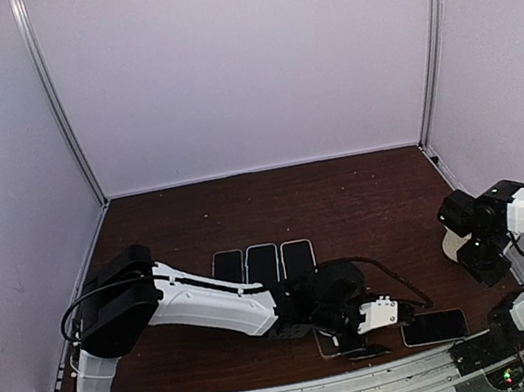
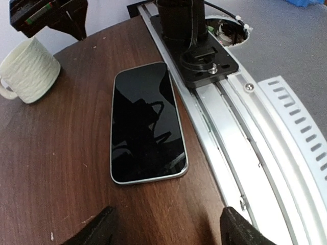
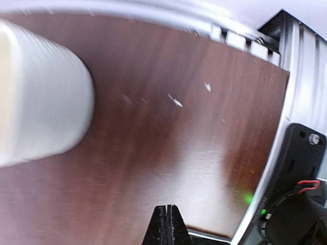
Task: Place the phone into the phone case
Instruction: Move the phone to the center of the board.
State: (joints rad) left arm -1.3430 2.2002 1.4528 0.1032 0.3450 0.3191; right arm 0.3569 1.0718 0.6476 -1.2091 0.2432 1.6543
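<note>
The phone (image 2: 147, 122), black glass with a silver rim, lies flat face up on the brown table near the front rail; in the top view the phone (image 1: 434, 327) shows at the front right. My left gripper (image 2: 168, 232) hovers just short of its near end, open, with nothing between the fingers (image 2: 97, 230). In the top view the left gripper (image 1: 395, 318) reaches across to the phone's left. My right gripper (image 3: 167, 224) is shut and empty over bare table, next to the mug. Three flat dark slabs (image 1: 262, 262) lie in a row behind the left arm; which is the phone case I cannot tell.
A white ribbed mug (image 2: 28, 69) stands at the right, beside the right gripper (image 1: 486, 266); it is blurred in the right wrist view as the mug (image 3: 36, 92). The metal front rail (image 2: 240, 148) and the right arm's base plate (image 2: 207, 64) run close along the phone. Another flat thing (image 1: 329, 345) lies partly hidden under the left arm.
</note>
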